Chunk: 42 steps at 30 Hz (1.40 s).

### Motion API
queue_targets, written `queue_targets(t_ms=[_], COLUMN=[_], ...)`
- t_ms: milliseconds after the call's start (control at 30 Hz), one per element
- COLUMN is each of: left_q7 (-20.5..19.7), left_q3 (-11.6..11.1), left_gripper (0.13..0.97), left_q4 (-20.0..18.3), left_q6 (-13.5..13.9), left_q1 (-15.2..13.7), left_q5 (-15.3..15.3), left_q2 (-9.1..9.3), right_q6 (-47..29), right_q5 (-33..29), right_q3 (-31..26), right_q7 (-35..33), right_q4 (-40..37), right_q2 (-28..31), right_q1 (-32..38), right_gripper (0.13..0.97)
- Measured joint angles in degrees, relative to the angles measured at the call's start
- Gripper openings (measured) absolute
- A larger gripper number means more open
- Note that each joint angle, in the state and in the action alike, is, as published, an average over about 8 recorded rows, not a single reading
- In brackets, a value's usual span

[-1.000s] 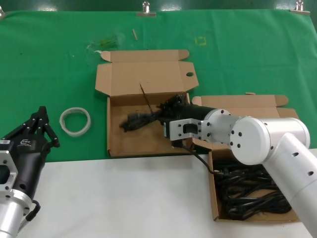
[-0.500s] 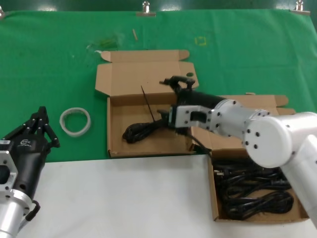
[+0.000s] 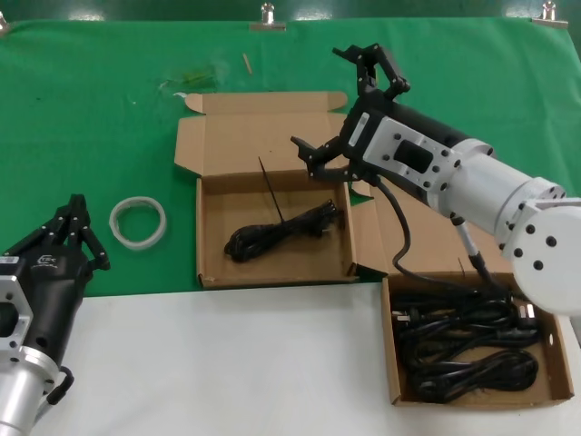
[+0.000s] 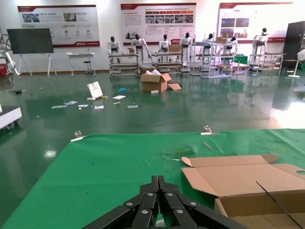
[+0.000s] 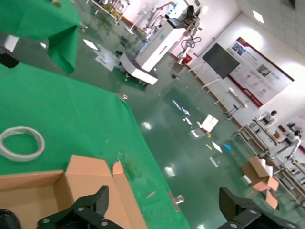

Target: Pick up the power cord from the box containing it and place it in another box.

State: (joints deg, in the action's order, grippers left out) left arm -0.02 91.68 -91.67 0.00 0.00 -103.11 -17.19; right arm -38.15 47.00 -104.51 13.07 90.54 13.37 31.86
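Note:
The power cord (image 3: 281, 229), a slim black bundle with a long straight tie tail (image 3: 268, 186), lies loose inside the box containing it (image 3: 207, 272), the open cardboard box in the middle. My right gripper (image 3: 316, 95) hangs open and empty above that box's back right corner, over the right edge of its folded-back lid (image 3: 263, 136). In the right wrist view the right gripper (image 5: 162, 210) is spread wide over the lid (image 5: 90, 176). Another box (image 3: 392, 363) stands to the right, partly hidden by my right arm. My left gripper (image 3: 77, 213) rests shut at the near left; in the left wrist view the left gripper (image 4: 158, 179) is empty.
The right-hand box holds a thick mass of black cords (image 3: 463, 350). A white tape ring (image 3: 138, 221) lies on the green cloth (image 3: 91, 109) left of the middle box. The white table surface (image 3: 227, 363) runs along the front. Metal clips (image 3: 267, 16) mark the cloth's far edge.
My right gripper has let go of the power cord, risen out of the middle box and swung back, opening wide. The cord stays in the box. The left arm has not moved.

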Motion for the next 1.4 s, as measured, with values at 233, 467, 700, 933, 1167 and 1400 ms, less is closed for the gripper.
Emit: queue_targets(t_ms=[233, 467, 700, 933, 1167, 1400], left_q7=[0.00, 0.00, 0.00, 0.02, 0.02, 0.02], left_q3=[0.00, 0.00, 0.00, 0.00, 0.00, 0.00], left_gripper=[0.190, 0.277, 0.328, 0.487, 0.542, 0.585], left_q4=[0.00, 0.00, 0.00, 0.00, 0.00, 0.00], left_q6=[0.00, 0.00, 0.00, 0.00, 0.00, 0.00], left_q1=[0.00, 0.00, 0.00, 0.00, 0.00, 0.00], left_q5=[0.00, -0.01, 0.00, -0.01, -0.01, -0.01], left_q2=[0.00, 0.00, 0.00, 0.00, 0.00, 0.00], right_q6=[3.08, 6.72, 10.41, 14.09, 17.77, 21.45], right_q5=[4.52, 9.88, 15.31, 20.72, 26.15, 31.56], right_q3=[1.00, 2.22, 3.47, 4.71, 5.96, 7.22], right_q7=[-1.12, -2.36, -3.62, -4.88, -6.13, -7.38], right_q4=[0.02, 0.14, 0.26, 0.37, 0.49, 0.61], right_q2=[0.31, 0.68, 1.05, 1.41, 1.78, 2.15], right_q1=[-2.55, -5.59, -8.67, -11.76, -14.83, -17.94], right_gripper=[0.823, 0.911, 0.957, 0.964, 0.966, 0.966])
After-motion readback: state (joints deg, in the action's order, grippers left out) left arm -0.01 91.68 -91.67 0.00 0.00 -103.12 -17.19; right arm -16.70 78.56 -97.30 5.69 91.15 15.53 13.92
